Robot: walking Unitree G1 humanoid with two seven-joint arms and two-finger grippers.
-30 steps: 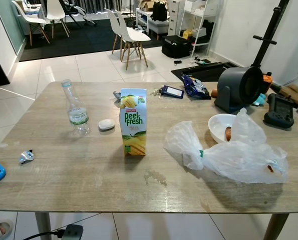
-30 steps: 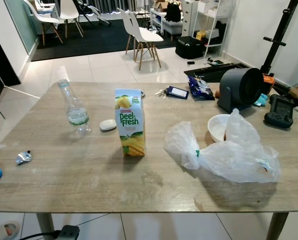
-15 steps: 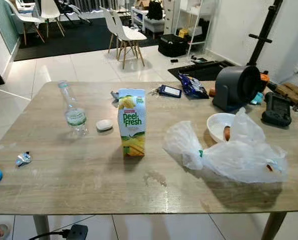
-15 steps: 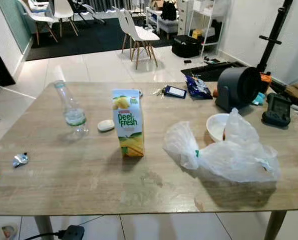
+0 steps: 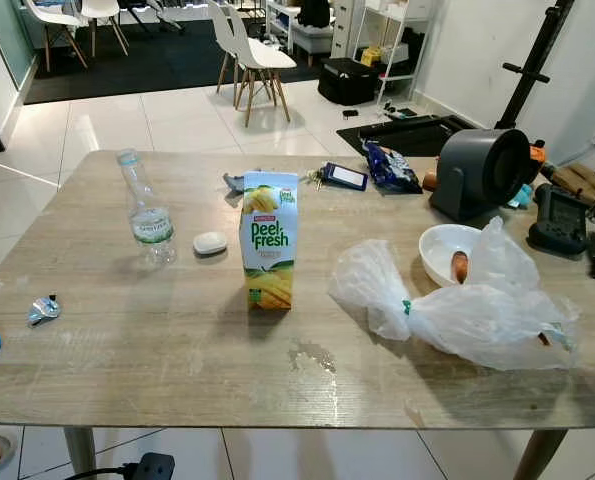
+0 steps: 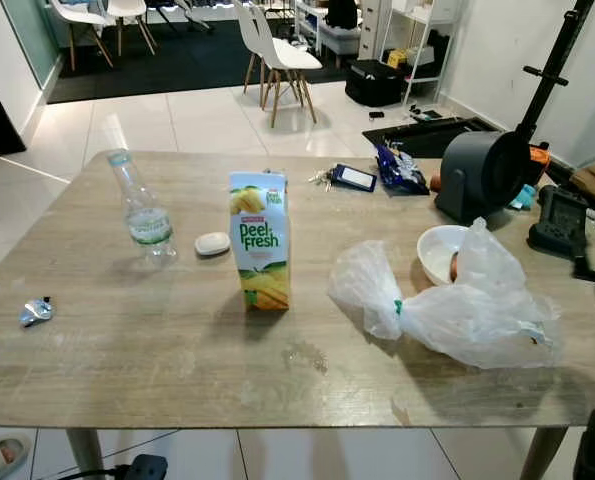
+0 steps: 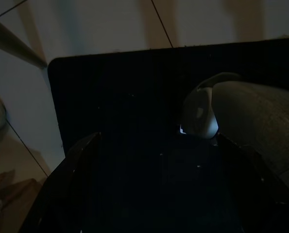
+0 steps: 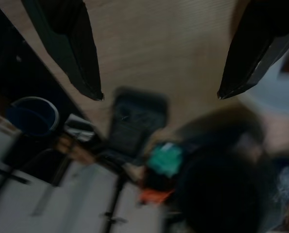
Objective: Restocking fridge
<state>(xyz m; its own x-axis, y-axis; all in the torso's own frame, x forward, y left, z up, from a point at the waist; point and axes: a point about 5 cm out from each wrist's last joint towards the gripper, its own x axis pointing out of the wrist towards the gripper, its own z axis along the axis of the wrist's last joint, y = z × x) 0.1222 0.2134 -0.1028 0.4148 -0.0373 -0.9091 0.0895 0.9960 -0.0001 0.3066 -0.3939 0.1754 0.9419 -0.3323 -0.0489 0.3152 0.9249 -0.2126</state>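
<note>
Standing upright mid-worktop (image 5: 157,350), the juice carton (image 5: 269,240) has its long axis vertical. The right gripper (image 8: 159,92), jaws wide apart and empty, hovers over the worktop's far-right edge; the carton lies toward its 9 o'clock. The right arm is judged nearer. Left jaws: open.

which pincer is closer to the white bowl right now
Right. The right pincer, fingers apart, is raised over the table's right end, close to the white bowl. The left pincer hangs in shade over floor tiles.
</note>
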